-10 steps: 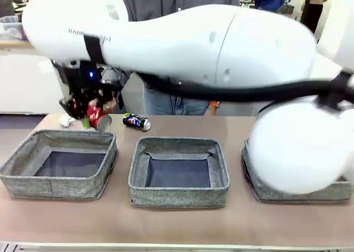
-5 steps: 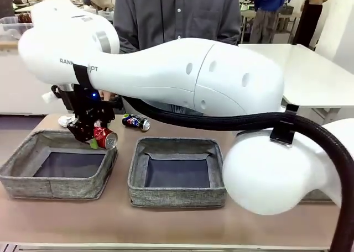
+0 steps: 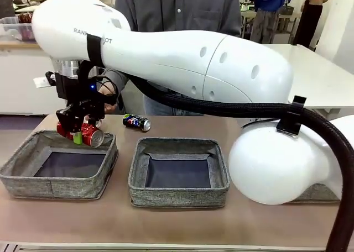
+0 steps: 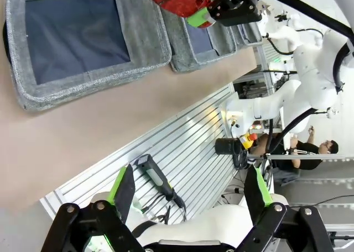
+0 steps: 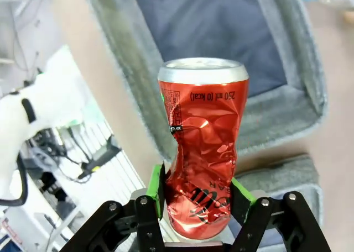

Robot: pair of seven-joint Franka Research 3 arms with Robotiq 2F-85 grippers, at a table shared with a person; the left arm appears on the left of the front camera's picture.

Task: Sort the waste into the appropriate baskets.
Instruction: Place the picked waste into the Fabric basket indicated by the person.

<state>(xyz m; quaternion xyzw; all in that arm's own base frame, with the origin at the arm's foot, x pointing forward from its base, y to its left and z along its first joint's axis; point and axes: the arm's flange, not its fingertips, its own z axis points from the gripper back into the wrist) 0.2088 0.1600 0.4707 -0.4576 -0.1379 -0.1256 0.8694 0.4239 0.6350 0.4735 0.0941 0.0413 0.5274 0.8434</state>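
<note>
The right gripper (image 3: 77,131) clamps the dented red can (image 3: 92,137) above the left basket's (image 3: 33,180) 1 o'clock rim. The left gripper (image 4: 189,187) gapes wide, empty.

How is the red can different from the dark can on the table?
The red can is red; the dark can is blue-black. The red can is held by the right gripper over the left basket, while the dark can lies on its side on the table. The red can is squashed in its middle; the dark can looks too small to judge. Both are drink cans.
</note>
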